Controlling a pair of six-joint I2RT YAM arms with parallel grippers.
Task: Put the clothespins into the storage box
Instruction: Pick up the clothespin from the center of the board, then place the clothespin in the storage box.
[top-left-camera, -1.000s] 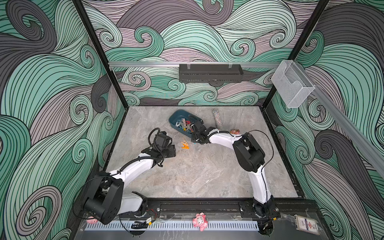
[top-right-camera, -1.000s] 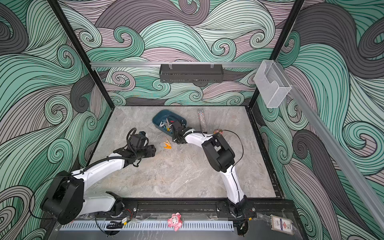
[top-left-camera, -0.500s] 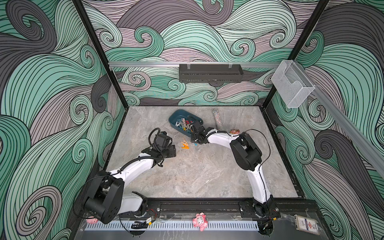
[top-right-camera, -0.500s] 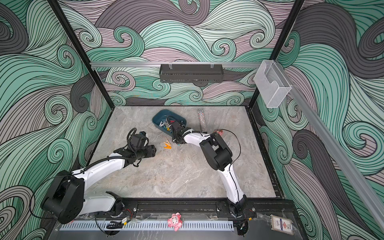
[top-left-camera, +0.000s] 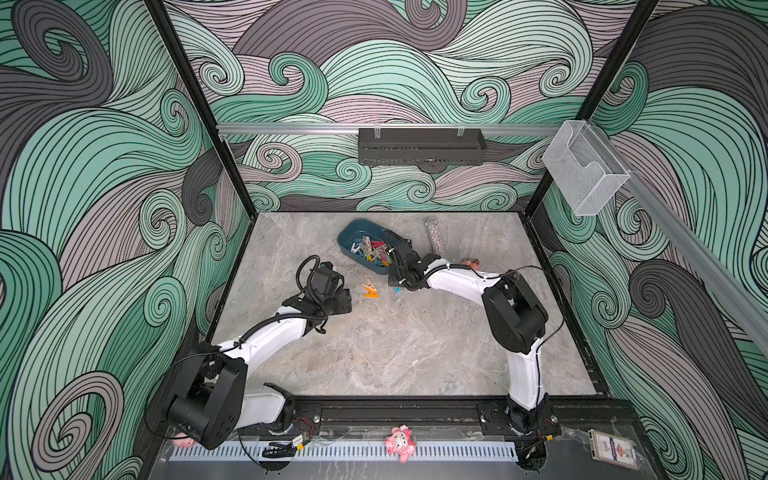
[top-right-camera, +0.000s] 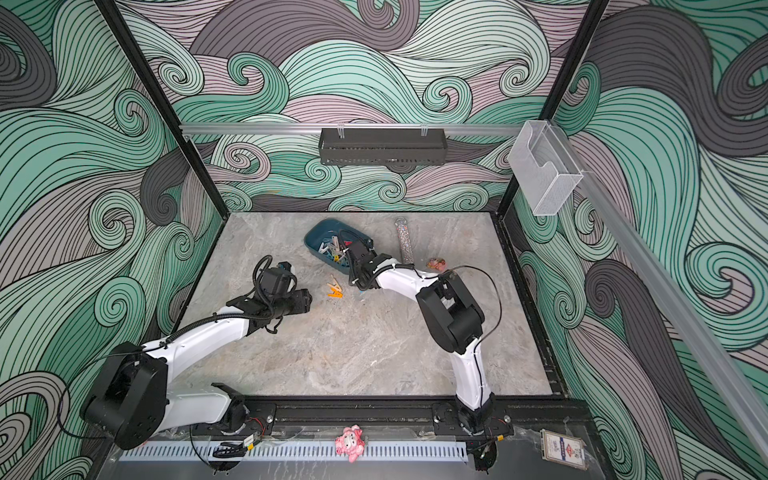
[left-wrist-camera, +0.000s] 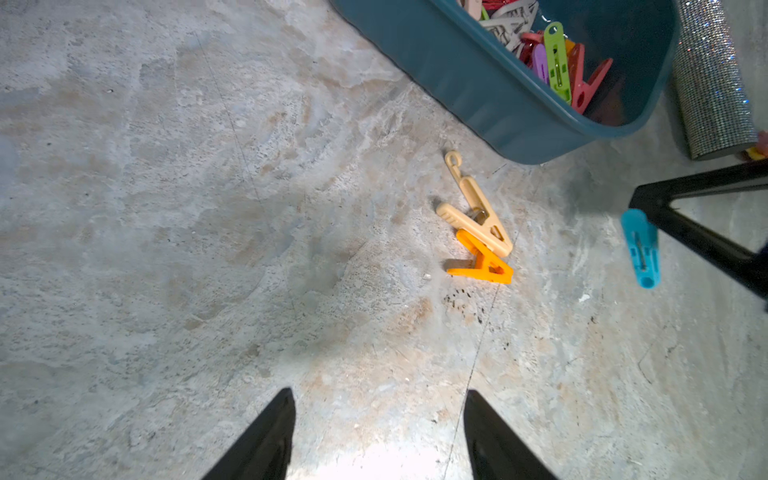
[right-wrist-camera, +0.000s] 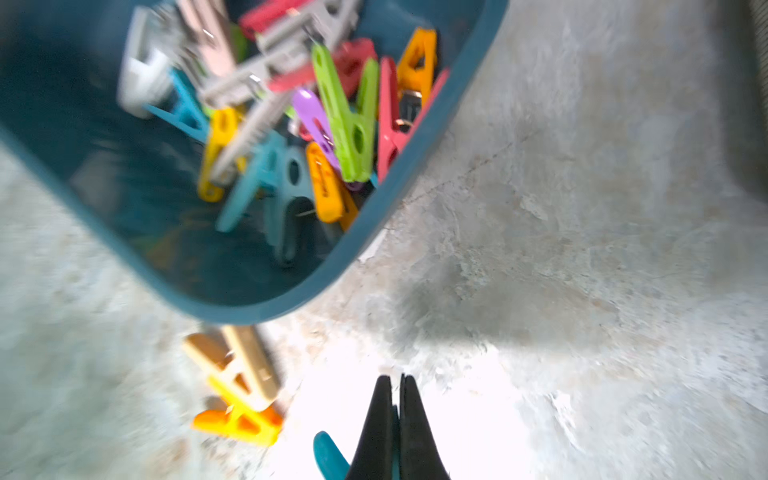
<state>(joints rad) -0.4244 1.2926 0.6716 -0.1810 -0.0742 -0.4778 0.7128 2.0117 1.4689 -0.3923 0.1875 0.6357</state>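
The dark teal storage box (top-left-camera: 348, 237) (top-right-camera: 315, 237) (left-wrist-camera: 457, 70) (right-wrist-camera: 232, 307) stands at the back of the table and holds several clothespins of many colours (top-left-camera: 371, 251) (right-wrist-camera: 349, 124). A beige clothespin (top-left-camera: 367, 285) (left-wrist-camera: 478, 212) (right-wrist-camera: 245, 365) and an orange clothespin (top-left-camera: 371, 294) (left-wrist-camera: 482, 264) (right-wrist-camera: 241, 419) lie touching on the table in front of it. Beside the box's near corner, my right gripper (top-left-camera: 395, 285) (right-wrist-camera: 396, 378) is shut on a teal clothespin (left-wrist-camera: 640, 249) (right-wrist-camera: 328, 455). My left gripper (top-left-camera: 345, 301) (left-wrist-camera: 378, 399) stands open and empty, left of the two loose pegs.
A glittery tube (top-left-camera: 435, 241) lies right of the box, with a small pinkish object (top-left-camera: 471, 262) near it. A black perforated tray (top-left-camera: 422, 145) and a clear holder (top-left-camera: 582, 174) hang on the walls. A pink toy (top-left-camera: 400, 442) sits on the front rail.
My right gripper has closed on the teal clothespin, and its arm shifted slightly right. The left arm has not moved.
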